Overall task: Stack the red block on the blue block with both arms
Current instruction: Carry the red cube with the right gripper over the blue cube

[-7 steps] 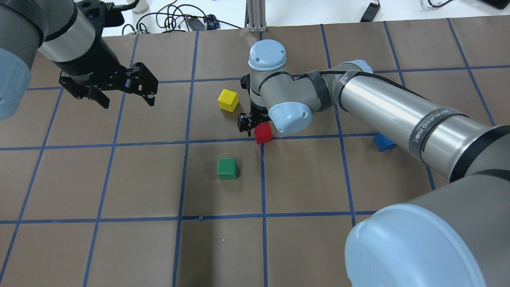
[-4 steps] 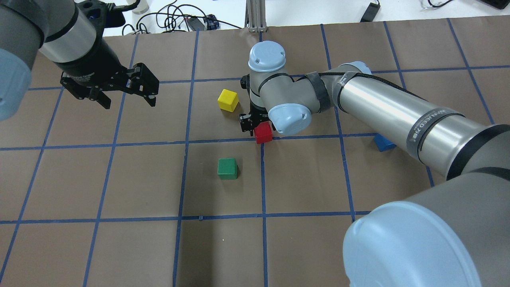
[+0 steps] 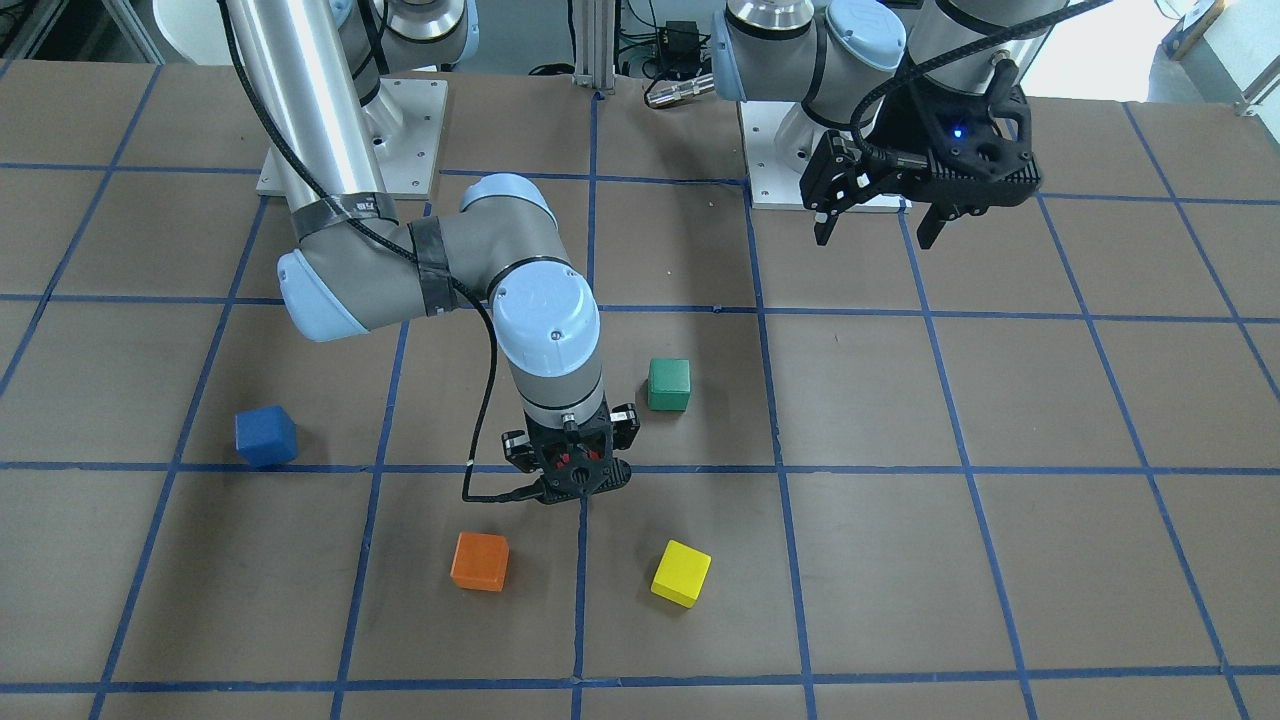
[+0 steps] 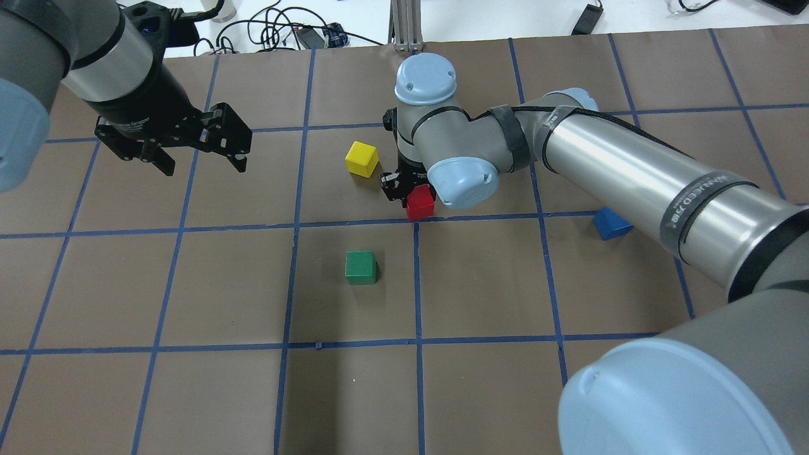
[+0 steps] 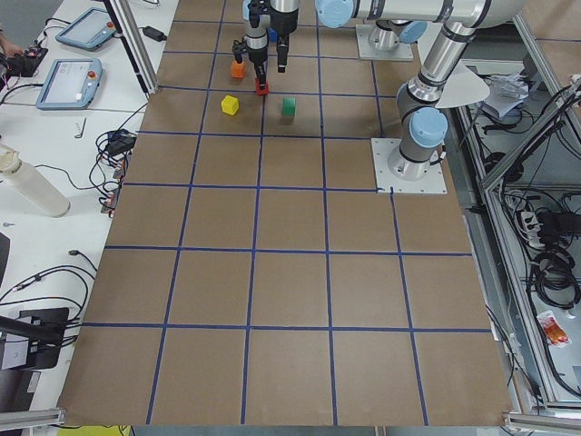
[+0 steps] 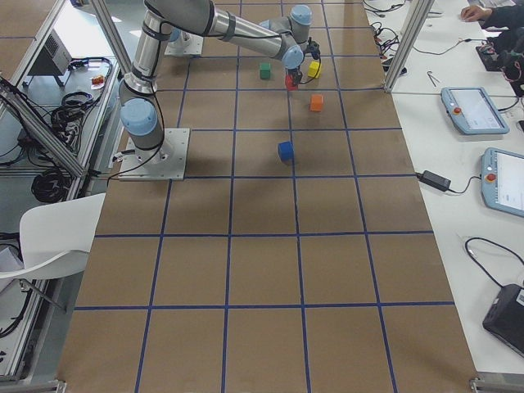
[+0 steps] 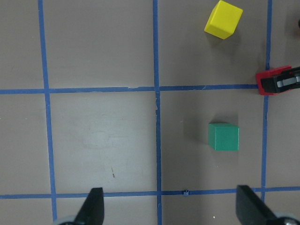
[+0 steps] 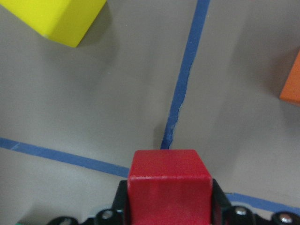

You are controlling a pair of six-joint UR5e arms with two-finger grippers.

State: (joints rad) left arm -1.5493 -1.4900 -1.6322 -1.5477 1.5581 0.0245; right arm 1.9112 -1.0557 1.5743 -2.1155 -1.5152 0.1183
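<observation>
My right gripper (image 3: pixel 570 470) points straight down and is shut on the red block (image 4: pixel 420 203), holding it just above the paper near a blue line crossing. The right wrist view shows the red block (image 8: pixel 168 185) clamped between the two fingers. The blue block (image 4: pixel 610 222) sits on the table to the right, partly hidden under my right forearm; it shows whole in the front-facing view (image 3: pixel 265 436). My left gripper (image 4: pixel 203 165) is open and empty, hovering above the far left of the table, well away from both blocks.
A green cube (image 4: pixel 361 266) sits nearer to me than the red block and a yellow cube (image 4: pixel 361 158) just beyond the red block, to the left. An orange cube (image 3: pixel 479 561) lies beyond the right gripper, hidden by the wrist in the overhead view. Blue tape lines grid the brown paper.
My right gripper has risen a little with the red block in it, and the block has drifted slightly away from me. The left arm has barely moved.
</observation>
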